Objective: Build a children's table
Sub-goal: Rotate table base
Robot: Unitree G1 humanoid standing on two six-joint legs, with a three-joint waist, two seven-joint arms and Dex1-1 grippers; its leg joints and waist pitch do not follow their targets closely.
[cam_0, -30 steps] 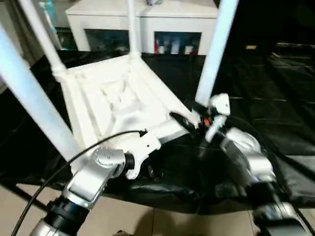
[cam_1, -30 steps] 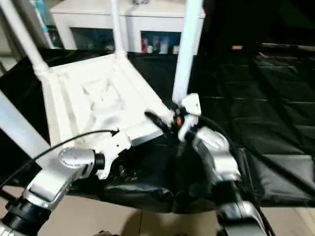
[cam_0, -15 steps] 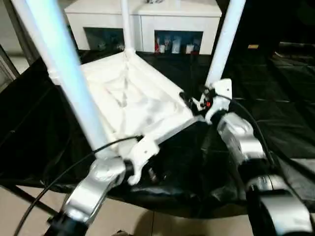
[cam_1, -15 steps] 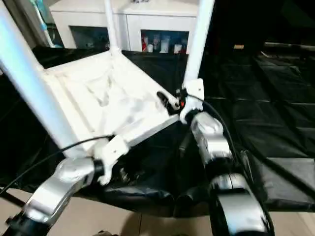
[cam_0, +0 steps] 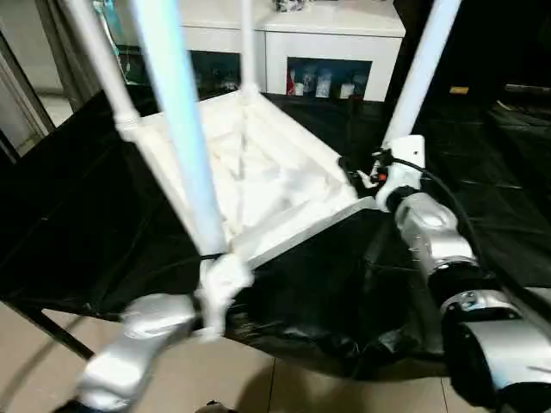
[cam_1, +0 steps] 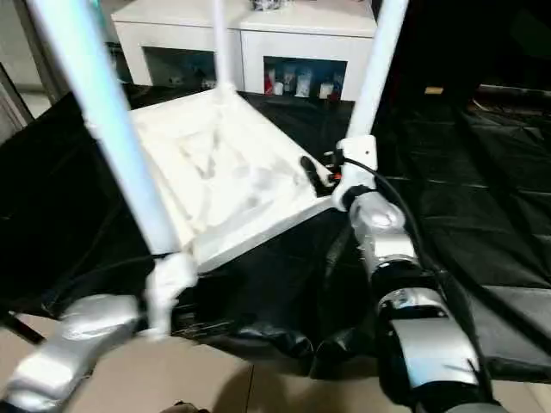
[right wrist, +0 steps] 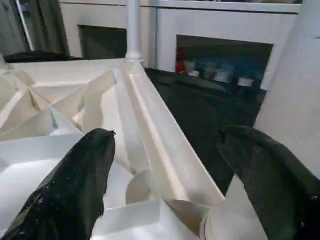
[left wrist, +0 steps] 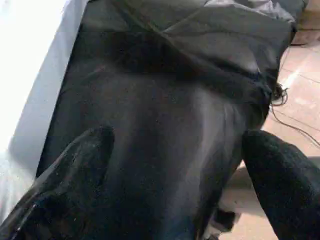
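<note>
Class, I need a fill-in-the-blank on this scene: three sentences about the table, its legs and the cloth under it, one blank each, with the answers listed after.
1. The table top lies with its ribbed underside facing ____.
2. The number of legs standing in its corner sockets is ____.
3. The cloth under the table is coloured ____.

Answers: up; four; black

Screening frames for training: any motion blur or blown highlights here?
Left eye view: left arm smeared, near leg soft, tabletop ribs washed out. Left wrist view: white edge overexposed, fingers blurred. Right wrist view: ribs crisp, fingers soft.
</note>
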